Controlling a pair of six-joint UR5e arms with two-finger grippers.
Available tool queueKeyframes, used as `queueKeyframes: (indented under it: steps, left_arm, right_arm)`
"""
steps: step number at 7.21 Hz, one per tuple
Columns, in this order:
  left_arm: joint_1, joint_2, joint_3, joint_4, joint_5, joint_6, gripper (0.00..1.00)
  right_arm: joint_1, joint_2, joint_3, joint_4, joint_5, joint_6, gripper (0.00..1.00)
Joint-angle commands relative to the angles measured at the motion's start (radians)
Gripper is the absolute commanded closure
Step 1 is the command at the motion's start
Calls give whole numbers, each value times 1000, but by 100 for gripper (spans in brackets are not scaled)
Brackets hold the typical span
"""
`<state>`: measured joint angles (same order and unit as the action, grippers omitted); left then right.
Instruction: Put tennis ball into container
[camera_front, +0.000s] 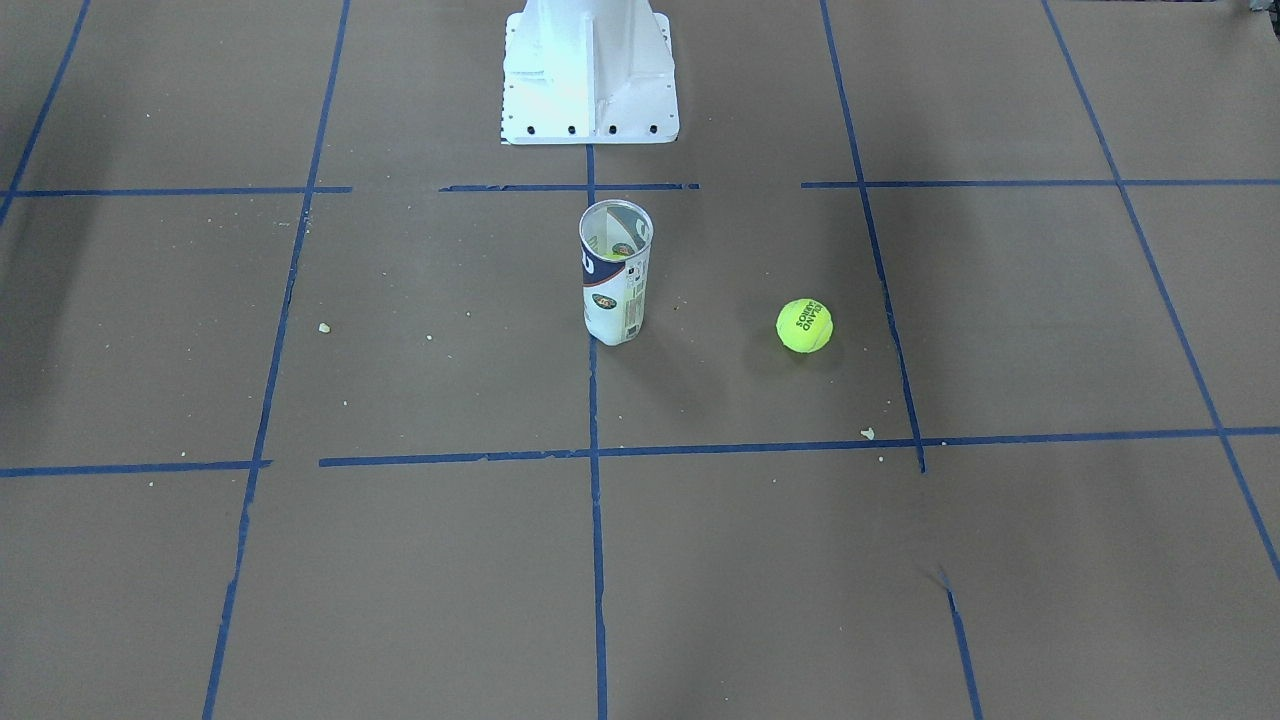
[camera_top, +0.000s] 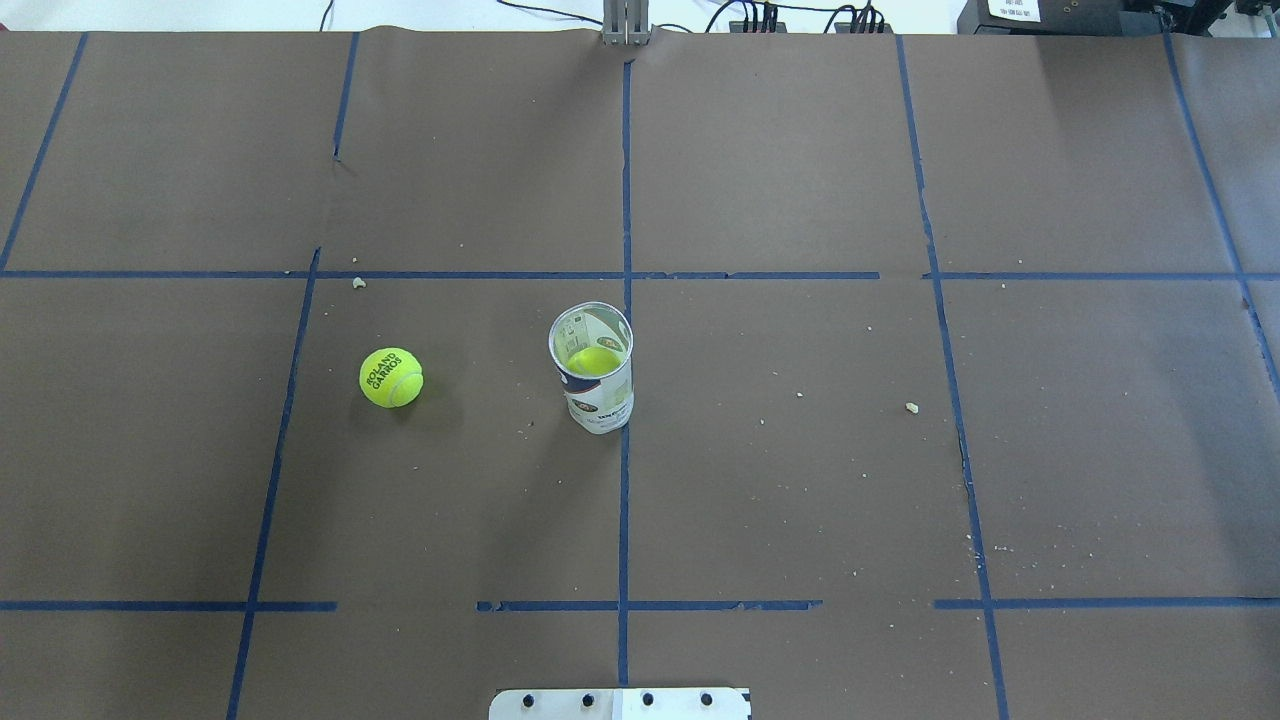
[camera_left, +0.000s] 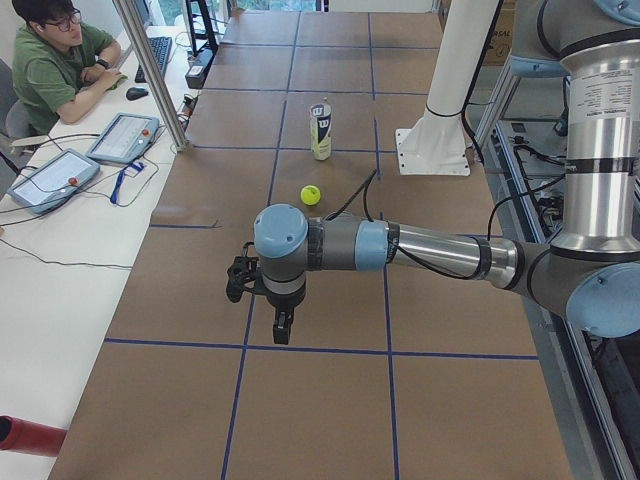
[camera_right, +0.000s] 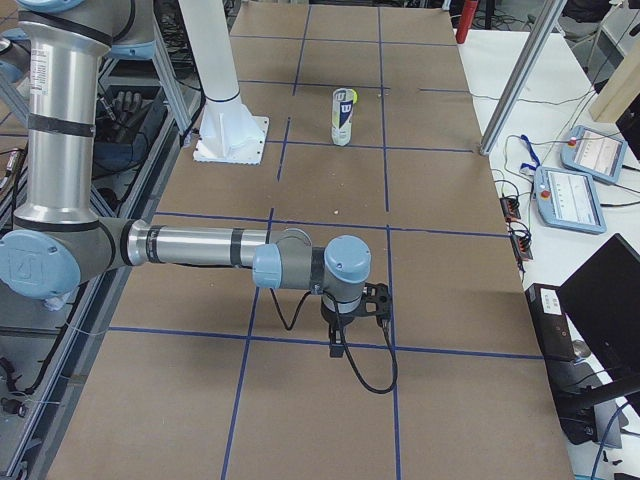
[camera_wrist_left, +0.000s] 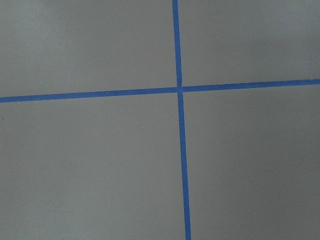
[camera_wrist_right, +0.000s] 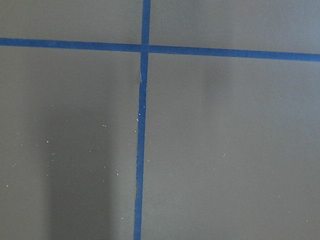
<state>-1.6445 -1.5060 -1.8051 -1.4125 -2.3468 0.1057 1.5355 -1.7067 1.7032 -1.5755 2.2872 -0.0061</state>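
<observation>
The tennis ball (camera_front: 804, 325) (camera_top: 391, 377) (camera_left: 311, 195), bright yellow-green with dark lettering, lies on the brown table cover. The container (camera_front: 616, 272) (camera_top: 592, 368) (camera_left: 320, 129) (camera_right: 344, 117) stands upright and open-topped a short way from it, with something yellow-green showing inside. Both grippers hang far from these, each at its own end of the table. The left gripper (camera_left: 283, 325) and the right gripper (camera_right: 338, 345) appear only in the side views, so I cannot tell whether they are open or shut. The wrist views hold only brown paper and blue tape lines.
The white base of a post stands behind the can. A seated operator (camera_left: 60, 60) and control pendants (camera_left: 122, 137) (camera_right: 590, 150) line the far table side. Blue tape lines grid the brown cover.
</observation>
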Motion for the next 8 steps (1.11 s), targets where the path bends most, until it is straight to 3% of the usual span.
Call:
queueKeyframes:
  steps: [1, 5, 7, 8]
  left_arm:
    - [0, -6, 0, 0, 0, 2, 0]
    - [2, -29, -36, -5, -3, -4, 0]
    - [3, -162, -4, -32, -3, -3, 0]
    - [2, -171, 0, -78, -8, -8, 0]
  right_arm:
    - [0, -1, 0, -1, 0, 0, 0]
    - [0, -1, -1, 0, 0, 0, 0]
    - [0, -1, -1, 0, 0, 0, 0]
    - [0, -1, -1, 0, 0, 0, 0]
